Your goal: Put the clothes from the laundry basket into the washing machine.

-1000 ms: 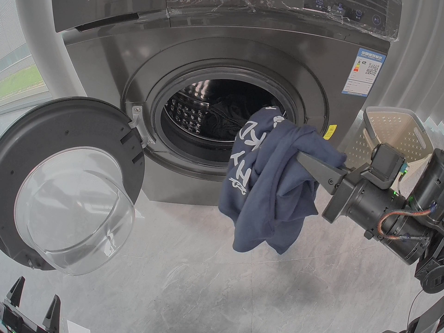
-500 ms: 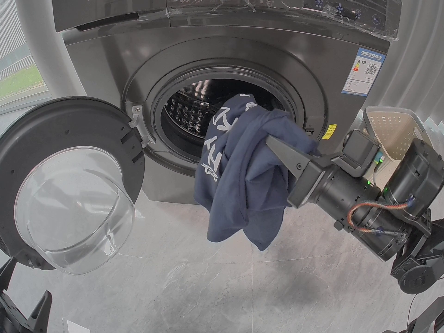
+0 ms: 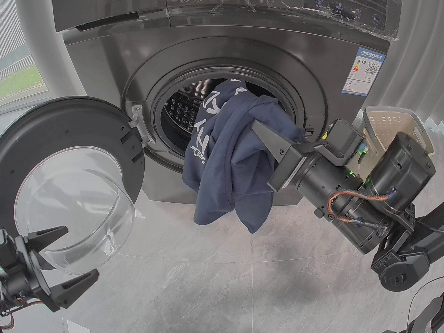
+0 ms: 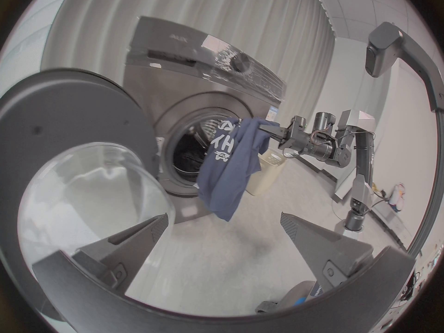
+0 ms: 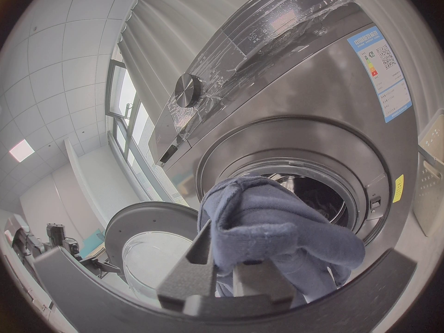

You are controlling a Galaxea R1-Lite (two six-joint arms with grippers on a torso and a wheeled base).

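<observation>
Shirt: one navy garment with white print, hanging in front of the round opening of the washing machine. Its top fold is level with the upper part of the opening and its tail hangs below the lower rim, above the floor. I hold it high, I judge, so that the bulk can go in over the rim rather than catch on it.

Right gripper: pinching a bunched fold near the top of the shirt, with cloth spilling over both fingers. The gripper points toward the opening.

Left gripper: fingers spread, holding nothing, low beside the door. I judge that I am moving it in toward the shirt.

Door: one, swung fully open to my left, its glass bowl facing outward, which leaves the opening unobstructed.

Laundry basket: one, beige and perforated, standing just beside the machine on my right, near for short trips. My arm hides its bottom, so I cannot tell what remains in it.

Dark laundry: lying inside the drum. I cannot count the pieces.

Tally: one shirt in hand, one machine, one door, one basket, two grippers.
</observation>
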